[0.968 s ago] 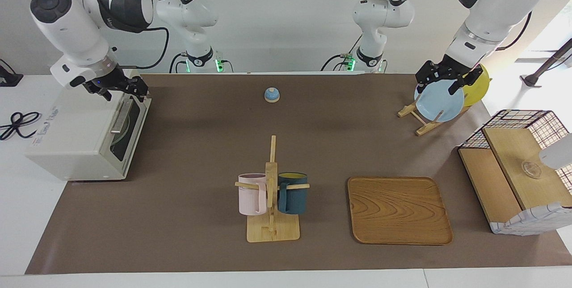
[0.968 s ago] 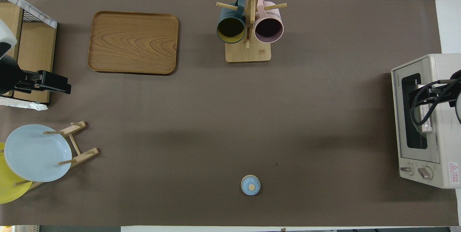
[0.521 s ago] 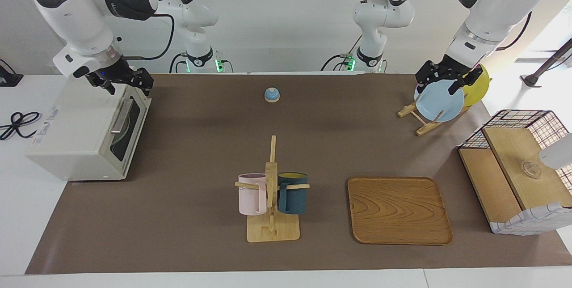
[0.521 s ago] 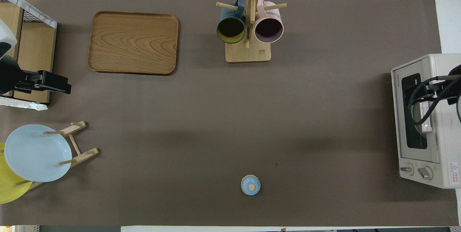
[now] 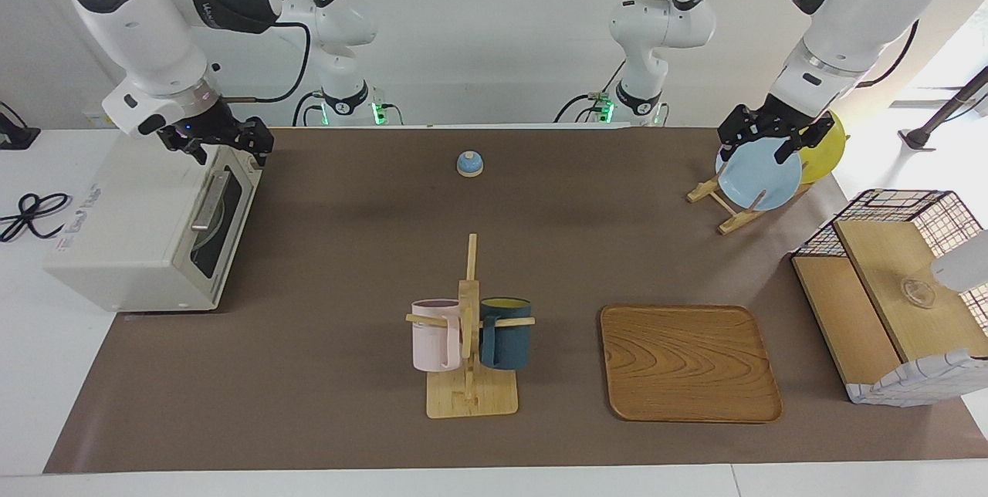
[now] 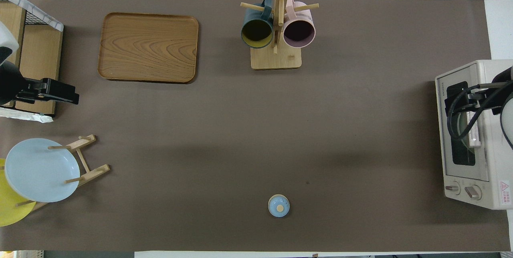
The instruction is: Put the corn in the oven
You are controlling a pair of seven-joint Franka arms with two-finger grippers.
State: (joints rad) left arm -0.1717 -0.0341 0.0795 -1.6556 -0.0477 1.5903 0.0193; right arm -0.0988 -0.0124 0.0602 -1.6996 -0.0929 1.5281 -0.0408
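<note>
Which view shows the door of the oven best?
The overhead view: the oven shows its whole dark glass door and both knobs, though the right hand covers part. The facing view shows the door only slantwise, with its bar handle.

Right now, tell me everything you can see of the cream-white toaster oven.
The boxy cream-white toaster oven sits at the right arm's end of the table, partly on the brown mat. Its door with the dark glass window looks shut, with a metal bar handle across it. Two knobs sit beside the door at the end nearer the robots, and a red warning sticker is on top. No corn is visible. The right tool hovers open above its top edge, touching nothing.
</note>
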